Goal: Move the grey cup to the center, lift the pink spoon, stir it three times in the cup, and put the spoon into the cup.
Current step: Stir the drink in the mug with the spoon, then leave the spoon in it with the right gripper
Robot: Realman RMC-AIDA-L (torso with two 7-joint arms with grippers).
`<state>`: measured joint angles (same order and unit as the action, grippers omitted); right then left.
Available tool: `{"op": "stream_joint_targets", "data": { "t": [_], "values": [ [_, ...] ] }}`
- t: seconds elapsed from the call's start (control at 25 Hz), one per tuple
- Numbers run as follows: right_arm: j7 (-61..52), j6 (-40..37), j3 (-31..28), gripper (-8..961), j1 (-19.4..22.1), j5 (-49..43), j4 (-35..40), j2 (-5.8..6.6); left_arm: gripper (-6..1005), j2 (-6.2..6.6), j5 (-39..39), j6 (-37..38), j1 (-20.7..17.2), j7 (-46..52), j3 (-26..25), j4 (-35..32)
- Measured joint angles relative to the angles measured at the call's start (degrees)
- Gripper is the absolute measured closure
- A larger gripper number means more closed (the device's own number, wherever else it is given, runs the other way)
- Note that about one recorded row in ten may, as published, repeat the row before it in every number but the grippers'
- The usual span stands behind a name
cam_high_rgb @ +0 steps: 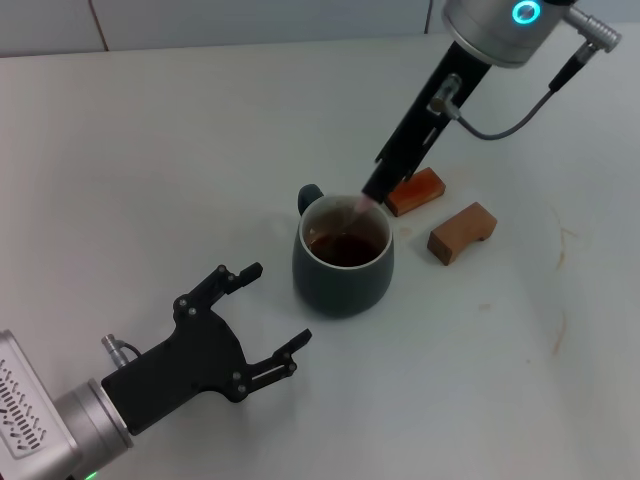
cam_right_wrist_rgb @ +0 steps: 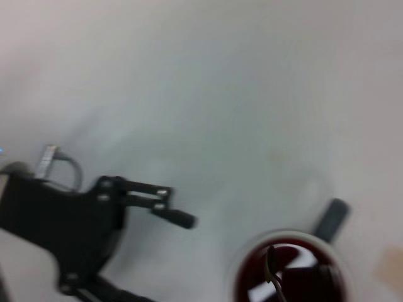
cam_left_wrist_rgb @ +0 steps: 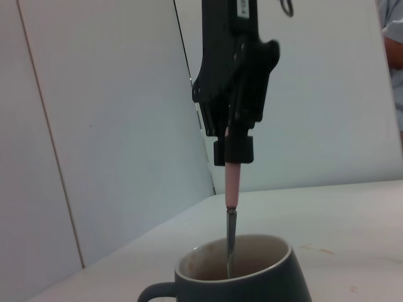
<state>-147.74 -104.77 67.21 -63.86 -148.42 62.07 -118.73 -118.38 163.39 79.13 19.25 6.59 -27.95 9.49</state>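
The grey cup (cam_high_rgb: 342, 266) stands mid-table with dark brown liquid inside and its handle pointing away from me. It also shows in the left wrist view (cam_left_wrist_rgb: 242, 277) and the right wrist view (cam_right_wrist_rgb: 289, 270). My right gripper (cam_high_rgb: 376, 191) hangs over the cup's far rim, shut on the pink spoon (cam_high_rgb: 358, 208). The spoon (cam_left_wrist_rgb: 231, 189) hangs upright with its metal neck down inside the cup. My left gripper (cam_high_rgb: 272, 318) is open and empty, low on the table to the cup's left and nearer to me.
Two brown wooden blocks lie right of the cup: one (cam_high_rgb: 415, 191) just behind it, the other (cam_high_rgb: 462, 232) farther right. A white wall runs along the table's far edge.
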Motion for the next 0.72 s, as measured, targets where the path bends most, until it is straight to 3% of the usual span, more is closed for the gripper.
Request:
{"op": "stream_joint_targets", "data": {
  "t": [0.32,0.52,0.72],
  "values": [
    [0.0,-1.7,-0.3,773,0.5,-3.3,-0.1,0.23,136,0.00,0.0,0.0,0.1,0.0,0.0,0.0],
    [-0.3,-1.8,0.6,767,1.9,-2.5,3.6,-0.67,136,0.00,0.0,-0.1,0.4,0.0,0.0,0.0],
    [-0.5,-1.1,-1.8,760,4.4,1.3,8.4,-0.39,136,-0.01,0.0,0.0,0.4,0.0,0.0,0.0]
  ]
}}
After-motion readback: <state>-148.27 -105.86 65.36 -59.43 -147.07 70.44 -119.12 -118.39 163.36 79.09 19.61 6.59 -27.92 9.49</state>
